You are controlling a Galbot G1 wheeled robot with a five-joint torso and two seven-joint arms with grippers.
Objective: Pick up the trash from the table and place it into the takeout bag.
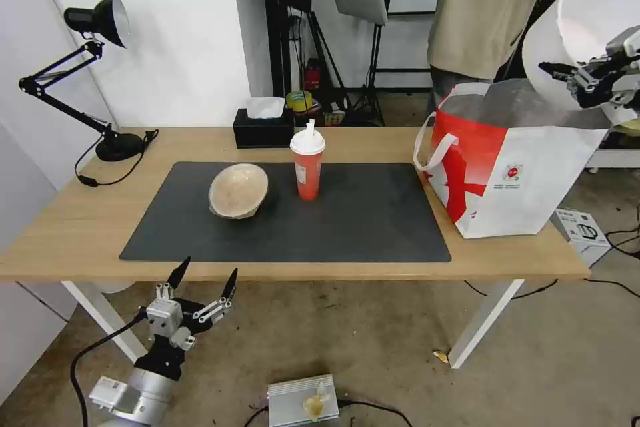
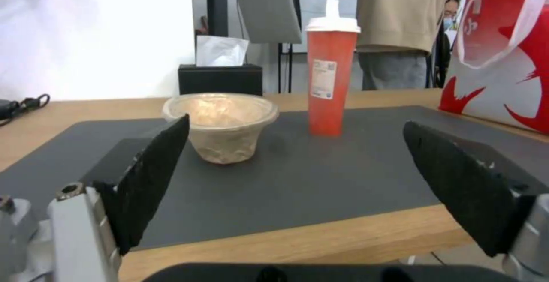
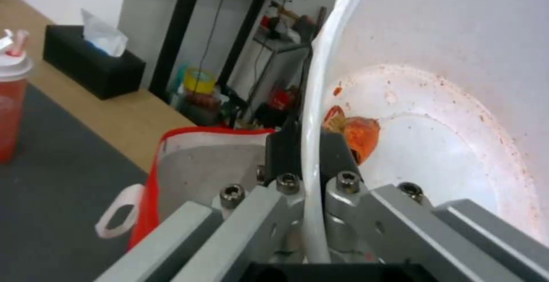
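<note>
Nearest, below the table's [image 1: 80, 227] near edge on the left, the left gripper [image 1: 204, 280] waits with fingers spread wide and empty, facing the mat [image 1: 360, 220]. On the table's right end stands the bag [image 1: 527, 180], mouth open and foil lining showing. High at the right, over that mouth, the right gripper [image 3: 306, 145] pinches the rim of the white bowl [image 1: 593, 27], tipped on its side with chili scraps inside. On the mat, left of centre, rest the beige bowl [image 1: 239, 191] and, just right of it, the red cup [image 1: 307, 167], apart. Judged step: dropping the first item; next calls for lowering the bowl into the opening before letting go, clear of the handles [image 1: 433, 147].
</note>
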